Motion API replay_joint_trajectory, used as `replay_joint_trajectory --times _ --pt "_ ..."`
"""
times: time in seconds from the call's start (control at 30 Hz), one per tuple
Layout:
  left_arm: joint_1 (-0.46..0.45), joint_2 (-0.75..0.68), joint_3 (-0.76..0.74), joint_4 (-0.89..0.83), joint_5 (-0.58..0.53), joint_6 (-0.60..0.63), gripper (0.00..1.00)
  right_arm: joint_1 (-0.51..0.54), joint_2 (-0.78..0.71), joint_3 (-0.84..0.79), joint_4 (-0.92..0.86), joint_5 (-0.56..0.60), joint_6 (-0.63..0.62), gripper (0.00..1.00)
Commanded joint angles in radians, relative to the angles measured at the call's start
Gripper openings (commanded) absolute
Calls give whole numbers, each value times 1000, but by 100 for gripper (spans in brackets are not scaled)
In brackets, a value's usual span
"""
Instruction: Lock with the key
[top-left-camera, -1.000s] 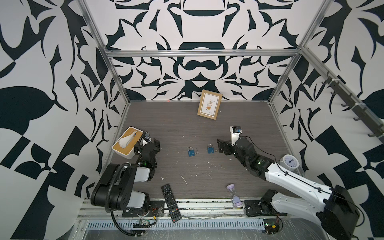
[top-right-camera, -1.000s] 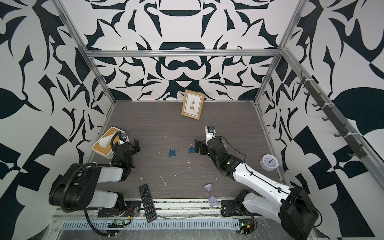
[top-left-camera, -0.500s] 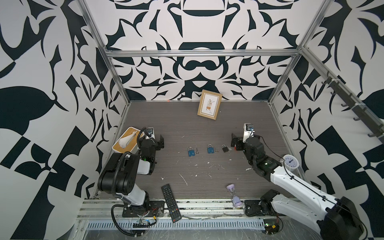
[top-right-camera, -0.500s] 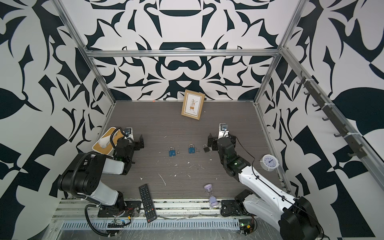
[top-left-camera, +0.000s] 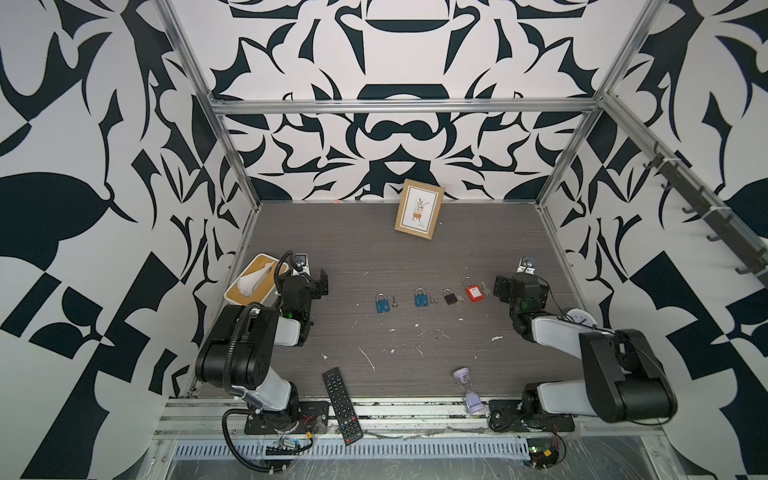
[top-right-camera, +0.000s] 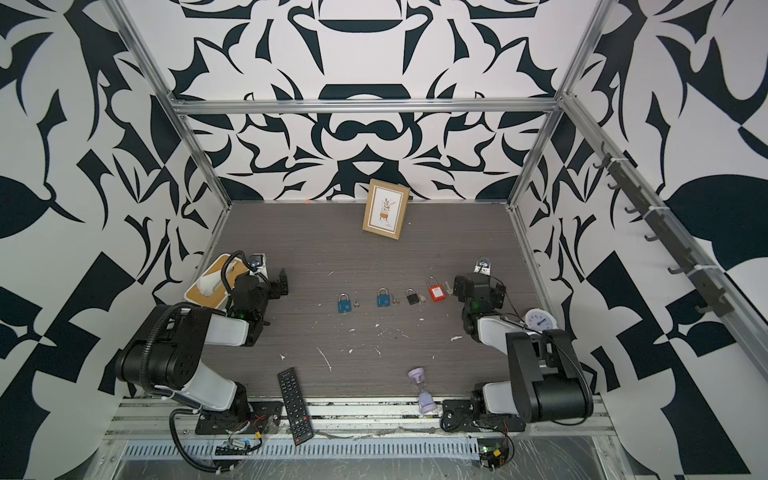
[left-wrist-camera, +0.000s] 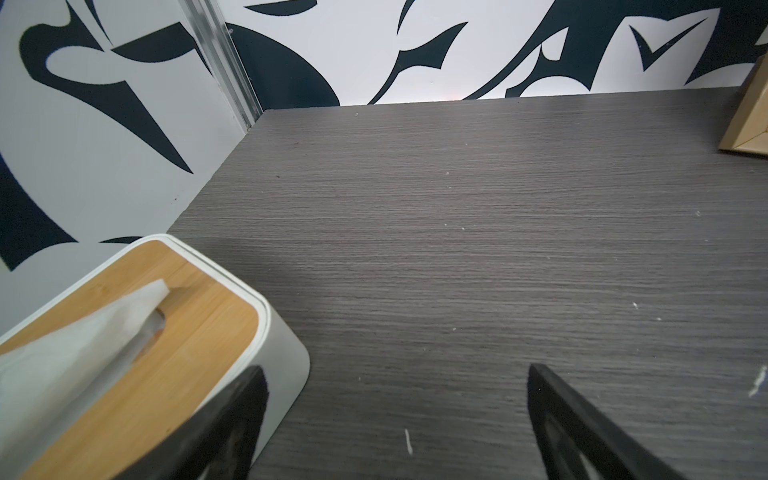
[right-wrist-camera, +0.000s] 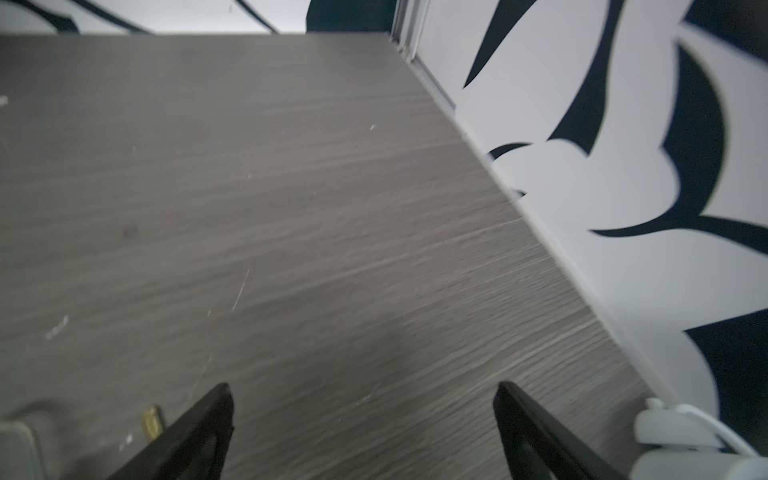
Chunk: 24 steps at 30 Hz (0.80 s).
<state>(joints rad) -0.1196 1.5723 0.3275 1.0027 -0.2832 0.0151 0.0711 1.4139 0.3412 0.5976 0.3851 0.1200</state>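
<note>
Both arms folded low: left gripper (top-left-camera: 311, 279) mid-left beside tissue box (top-left-camera: 253, 282), right gripper (top-left-camera: 514, 283) mid-right near red padlock (top-left-camera: 472, 291). Both jaws spread wide, empty.

I see tissue box (left-wrist-camera: 199, 316) just beside left gripper (left-wrist-camera: 395, 374) | picture frame (top-left-camera: 419, 214) well ahead, propped up | remote control (top-left-camera: 341, 412), purple sand timer (top-left-camera: 468, 388) well behind both grippers | white clock (top-right-camera: 539, 321) behind right gripper (right-wrist-camera: 363, 390)

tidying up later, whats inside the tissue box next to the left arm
A white tissue pokes up through the slot in the wooden lid of the tissue box. The lid covers the rest of the inside, so how many tissues remain cannot be seen.
</note>
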Motion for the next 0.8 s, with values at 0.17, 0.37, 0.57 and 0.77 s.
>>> replay_joint_trajectory --times 0.17,0.37,0.57,0.77 --pt "5 3 19 -8 3 -7 100 -2 129 -51 419 -241 -94 100" --pt "6 4 22 -17 11 -6 100 -1 151 18 319 -263 -115 99" --pt "5 2 19 -10 9 -7 100 -2 140 13 316 -259 -114 99" --pt "6 3 19 -10 9 -6 100 -1 142 12 320 -258 -108 99"
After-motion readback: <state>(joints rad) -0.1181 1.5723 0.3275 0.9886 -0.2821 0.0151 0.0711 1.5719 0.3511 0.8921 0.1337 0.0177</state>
